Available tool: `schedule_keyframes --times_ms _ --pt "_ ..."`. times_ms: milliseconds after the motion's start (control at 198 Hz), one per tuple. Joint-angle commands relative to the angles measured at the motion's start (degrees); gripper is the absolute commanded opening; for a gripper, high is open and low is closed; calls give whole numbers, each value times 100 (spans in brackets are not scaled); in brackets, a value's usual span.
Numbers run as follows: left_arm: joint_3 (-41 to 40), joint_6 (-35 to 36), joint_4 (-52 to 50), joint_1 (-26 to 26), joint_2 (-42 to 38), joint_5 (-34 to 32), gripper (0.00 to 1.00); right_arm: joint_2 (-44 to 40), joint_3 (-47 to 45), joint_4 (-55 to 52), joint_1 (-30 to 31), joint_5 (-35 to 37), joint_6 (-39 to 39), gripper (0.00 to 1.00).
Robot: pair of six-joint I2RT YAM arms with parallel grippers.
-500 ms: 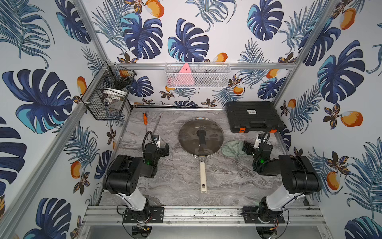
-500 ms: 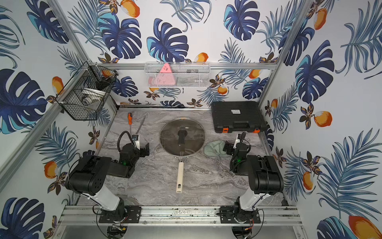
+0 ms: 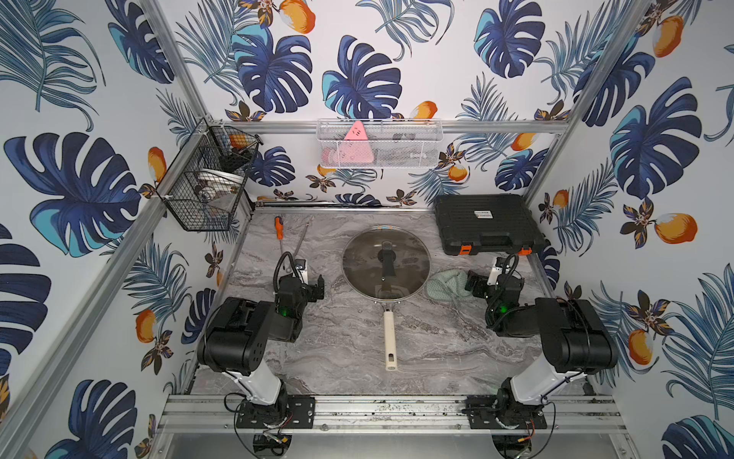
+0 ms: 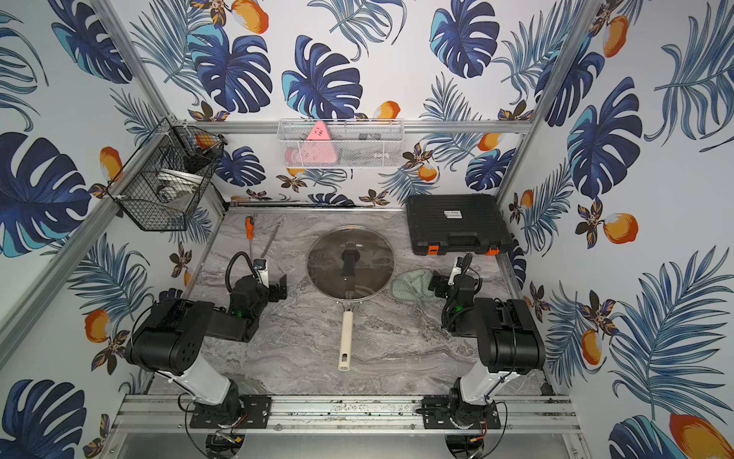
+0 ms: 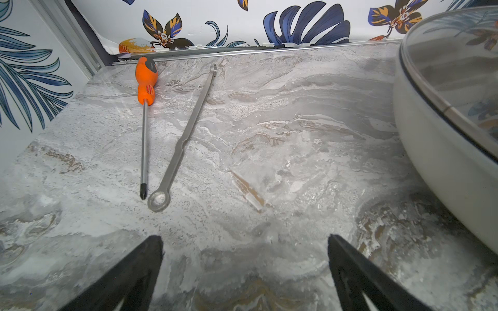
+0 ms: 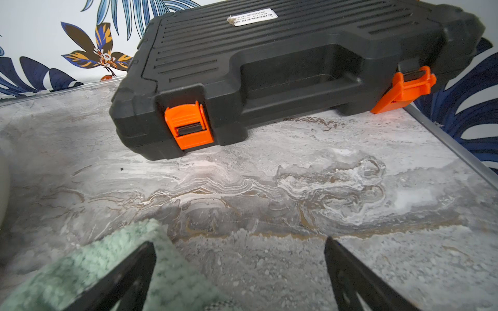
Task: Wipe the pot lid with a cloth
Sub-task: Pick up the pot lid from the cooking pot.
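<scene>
Nothing is visibly moving since a moment ago: the left gripper [image 5: 245,238] and right gripper [image 6: 239,242] are idling with jaws apart and empty, the cloth [image 3: 447,284] is lying just beside the pot lid [image 3: 365,258], so wiping is not yet starting.

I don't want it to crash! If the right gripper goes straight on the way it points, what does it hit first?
Probably the black tool case: it sits straight ahead of the open right gripper, with only bare table between. The cloth lies off to one side.

Mint-green waffle-weave cloth [image 3: 445,286], grey marbled tabletop [image 3: 337,349], black toolcase [image 3: 484,222], orange-handled screwdriver [image 3: 279,227]
</scene>
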Motion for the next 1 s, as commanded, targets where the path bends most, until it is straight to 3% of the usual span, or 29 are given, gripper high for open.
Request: schedule_keyframes --times_ms 0,237,358,595,817,998 --pt "34 62 115 8 -2 33 99 -7 19 113 4 -34 -16 100" --pt "6 64 175 4 -18 -42 99 -13 -1 148 4 -4 -29 100" --pt "13 -158 -112 -58 -395 -823 99 -222 -72 149 4 103 14 100" --pt "636 -504 -1909 -233 -1643 -1626 99 -1098 39 -785 22 516 149 100" --pt "2300 -1183 -4323 -405 -2159 -1153 99 -1596 1241 -3321 63 555 654 100" --pt "3330 -1601 -5746 -662 -2395 -1012 99 -1702 2206 -5021 288 1209 748 100"
